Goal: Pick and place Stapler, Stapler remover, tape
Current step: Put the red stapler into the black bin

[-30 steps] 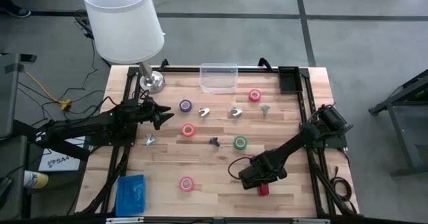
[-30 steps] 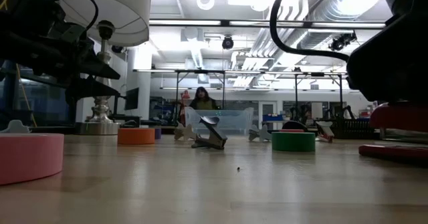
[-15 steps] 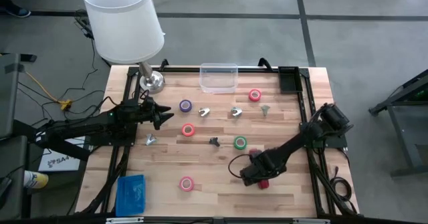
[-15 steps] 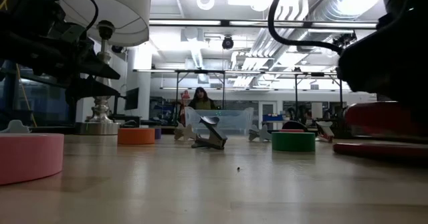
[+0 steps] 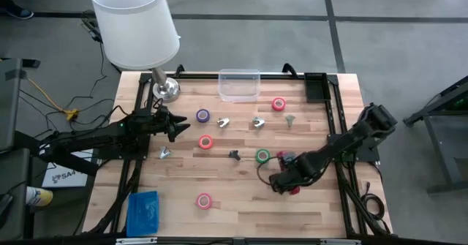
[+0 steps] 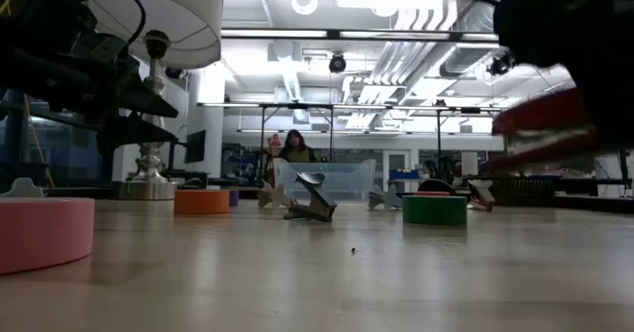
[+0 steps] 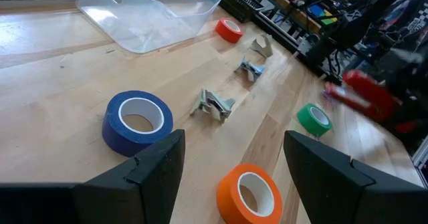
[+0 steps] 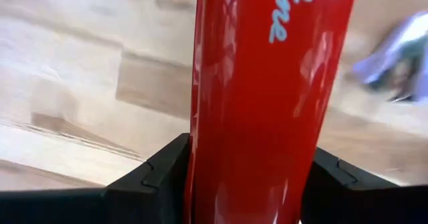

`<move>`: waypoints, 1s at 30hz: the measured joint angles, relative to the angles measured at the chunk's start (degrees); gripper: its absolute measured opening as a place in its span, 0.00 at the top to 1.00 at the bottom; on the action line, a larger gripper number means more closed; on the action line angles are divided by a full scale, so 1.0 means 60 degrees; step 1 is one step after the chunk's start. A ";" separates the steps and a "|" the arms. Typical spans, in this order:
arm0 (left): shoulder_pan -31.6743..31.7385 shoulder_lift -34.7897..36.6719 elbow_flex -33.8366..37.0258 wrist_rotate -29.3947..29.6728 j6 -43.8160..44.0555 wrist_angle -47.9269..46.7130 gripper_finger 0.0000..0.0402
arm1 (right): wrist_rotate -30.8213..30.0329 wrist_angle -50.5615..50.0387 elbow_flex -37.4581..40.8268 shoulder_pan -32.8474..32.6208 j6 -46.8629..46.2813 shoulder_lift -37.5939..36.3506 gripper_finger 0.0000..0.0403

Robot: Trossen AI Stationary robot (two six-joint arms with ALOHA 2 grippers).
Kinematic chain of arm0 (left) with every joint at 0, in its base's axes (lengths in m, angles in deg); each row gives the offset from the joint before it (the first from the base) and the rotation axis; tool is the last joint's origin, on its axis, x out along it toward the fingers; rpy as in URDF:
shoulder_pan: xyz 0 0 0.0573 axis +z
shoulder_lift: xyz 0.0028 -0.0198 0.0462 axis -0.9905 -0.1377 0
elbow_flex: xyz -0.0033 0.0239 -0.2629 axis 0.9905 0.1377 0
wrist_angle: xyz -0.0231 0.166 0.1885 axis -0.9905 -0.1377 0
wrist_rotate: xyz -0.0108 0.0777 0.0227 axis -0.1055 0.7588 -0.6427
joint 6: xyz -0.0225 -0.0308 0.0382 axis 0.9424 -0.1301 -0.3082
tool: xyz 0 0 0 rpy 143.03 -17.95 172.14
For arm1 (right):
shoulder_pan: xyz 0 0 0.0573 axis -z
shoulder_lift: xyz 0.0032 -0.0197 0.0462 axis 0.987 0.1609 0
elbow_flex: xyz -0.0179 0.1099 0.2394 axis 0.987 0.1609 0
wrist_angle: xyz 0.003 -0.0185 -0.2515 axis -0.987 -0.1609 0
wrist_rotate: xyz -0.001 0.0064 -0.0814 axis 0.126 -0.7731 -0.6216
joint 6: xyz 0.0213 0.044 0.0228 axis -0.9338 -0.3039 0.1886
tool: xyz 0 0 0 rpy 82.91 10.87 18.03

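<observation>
the carrying step is in hand: the right claw [image 5: 287, 179] has closed its two fingers on the stapler [image 8: 267, 97], which runs lengthwise between them and, in the low view, hangs clear above the desk [image 5: 241, 201]; claw and stapler sit toward the desk's right side, nearer the front edge, just beside the green tape [image 5: 262, 156]; the next move, i judge, calls for taking the load to the clear bin [image 5: 239, 85] at the back edge and letting go over it; the left claw [image 5: 174, 125] waits open near the left edge, holding nothing, beside the purple tape [image 5: 202, 115].
</observation>
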 joint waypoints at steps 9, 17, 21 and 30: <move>0.0001 0.0004 -0.0001 0.0000 0.0000 0.0000 0.38 | -0.0705 -0.2458 -0.0015 0.0468 0.0150 -0.1929 0.52; 0.0002 0.0000 -0.0001 0.0000 0.0000 0.0000 0.38 | -0.1234 -0.4285 -0.0018 0.1369 0.0899 -0.3439 0.52; -0.0001 0.0004 -0.0002 0.0000 0.0000 0.0000 0.38 | -0.1720 -0.4885 -0.0018 0.2121 0.1601 -0.4002 0.52; 0.0002 0.0004 0.0000 0.0000 0.0002 0.0000 0.38 | -0.2048 -0.4976 0.1263 0.4318 0.3611 -0.5574 0.52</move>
